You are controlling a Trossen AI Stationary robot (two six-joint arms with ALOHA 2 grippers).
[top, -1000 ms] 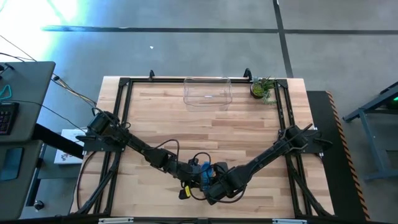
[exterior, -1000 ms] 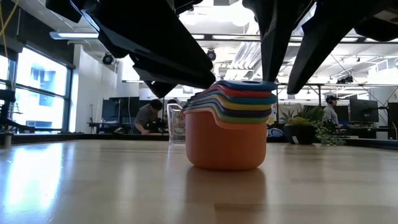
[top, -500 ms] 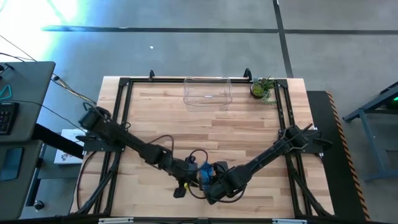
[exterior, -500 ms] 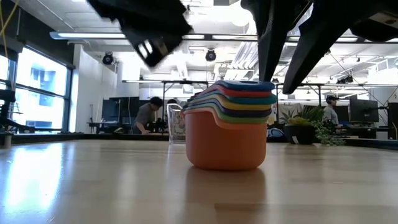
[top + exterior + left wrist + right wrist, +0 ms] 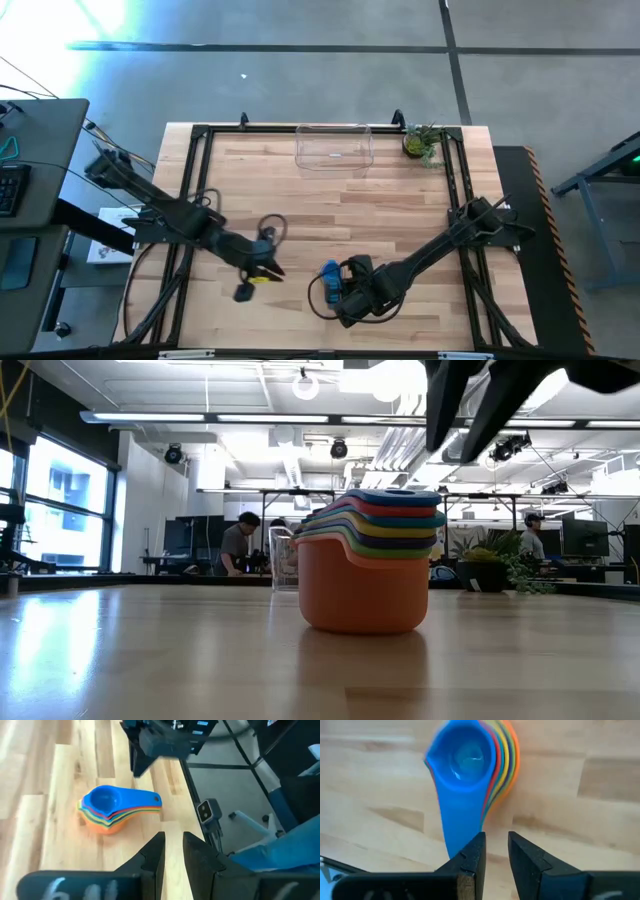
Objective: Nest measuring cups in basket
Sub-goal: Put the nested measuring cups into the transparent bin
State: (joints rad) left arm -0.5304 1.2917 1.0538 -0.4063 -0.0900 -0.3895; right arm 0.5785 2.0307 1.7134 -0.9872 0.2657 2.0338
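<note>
Cups point(image 5: 371, 565) of smooth plastic sit nested in one stack on the wooden table point(image 5: 380, 210), well short of the clear rectangular basket point(image 5: 333, 148). Right gripper point(image 5: 492, 851) hovers just beside the stack, fingers narrowly apart; left gripper point(image 5: 172, 852) sits farther off, also narrowly apart.

Both arms are dark, near-black, built of slim jointed links, with black cables looping loosely beside the left arm point(image 5: 170, 212) and the right arm point(image 5: 440, 245). The left gripper point(image 5: 173, 851) and right gripper point(image 5: 495, 851) each end in two flat, angular black fingers (the left wrist carries a small yellow mark).
</note>
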